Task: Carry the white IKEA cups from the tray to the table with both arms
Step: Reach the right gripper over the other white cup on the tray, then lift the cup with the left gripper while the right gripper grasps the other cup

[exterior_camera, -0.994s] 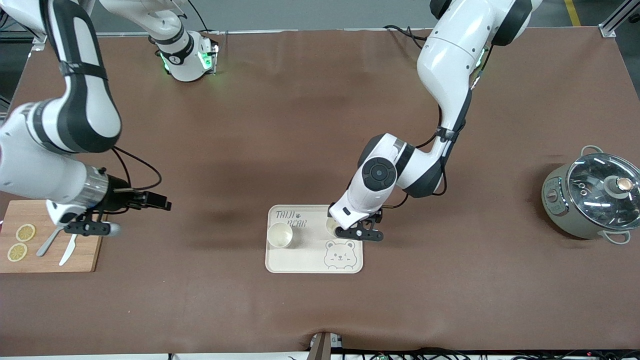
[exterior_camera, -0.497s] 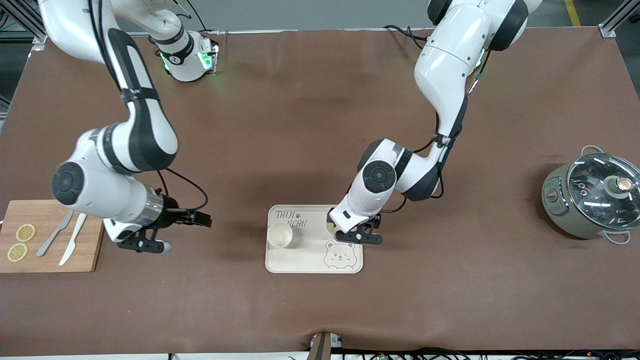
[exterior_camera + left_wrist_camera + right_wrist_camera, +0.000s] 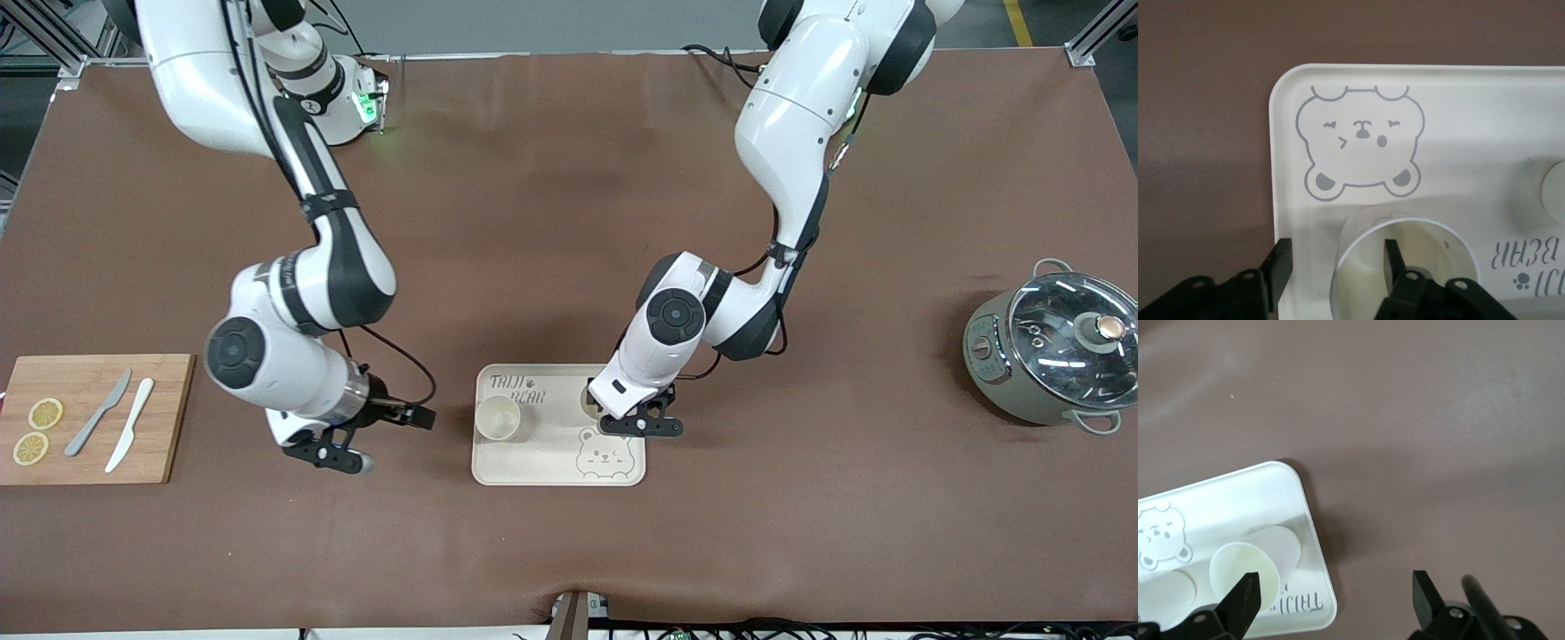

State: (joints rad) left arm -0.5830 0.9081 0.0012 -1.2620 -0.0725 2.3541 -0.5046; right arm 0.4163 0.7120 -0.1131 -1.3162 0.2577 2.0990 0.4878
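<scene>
Over the tray's corner toward the left arm's end, the left end effector (image 3: 642,421) straddles one wall of a white cup (image 3: 1403,263), one finger inside the rim and one outside; the fingers stand apart and the wall sits loose between them. Two white IKEA cups stand upright on the cream bear-print tray (image 3: 542,471): this one (image 3: 591,397), largely hidden beneath the wrist, and a second cup (image 3: 497,418) toward the right arm's end of the tray. Beside that end, the right end effector (image 3: 331,454) hangs over the bare brown surface (image 3: 800,516), fingers spread wide, holding nothing. Toward the right arm's end lies one wooden board (image 3: 169,418) carrying two knives (image 3: 114,423) and two lemon slices (image 3: 37,430). One lidded pot (image 3: 1053,351) stands at the left arm's end.
</scene>
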